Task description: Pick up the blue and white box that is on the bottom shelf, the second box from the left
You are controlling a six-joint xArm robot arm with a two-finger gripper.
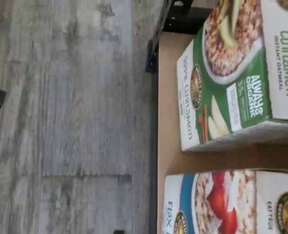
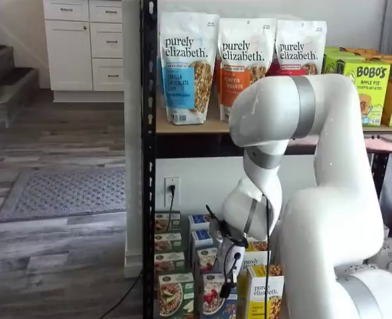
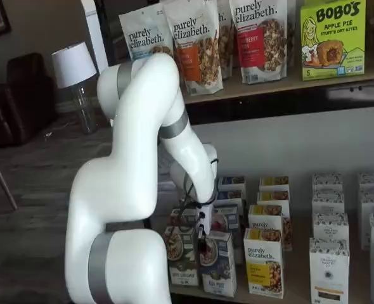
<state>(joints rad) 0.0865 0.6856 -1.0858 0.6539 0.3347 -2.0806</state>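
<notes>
1. Hanging low in front of the bottom shelf (image 3: 288,297), the gripper (image 2: 230,282) sits at the end of the white arm (image 2: 329,199), a black cable running down beside it.
2. Finger gap hidden in both shelf views; jaws taken as spread wide, with no box between them.
3. The blue and white box (image 3: 216,263) stands upright just below and behind the fingertips, front row of the shelf; whether they touch it I cannot tell. In the wrist view the same box (image 1: 227,202) shows its berry-and-cereal picture.
4. Beside it, on the arm's base side, stands the green-and-white apple cinnamon oatmeal carton (image 3: 182,259); on the other side the yellow-and-white purely elizabeth carton (image 3: 264,263).
5. Shelf board is tan with a black front rail (image 1: 154,146).
6. Floor (image 1: 66,117) is grey wood-look plank; a grey rug (image 2: 63,193) lies well away from the gripper, past the black rack post (image 2: 148,166).
7. Upper shelf carries purely elizabeth granola bags (image 2: 188,66).
</notes>
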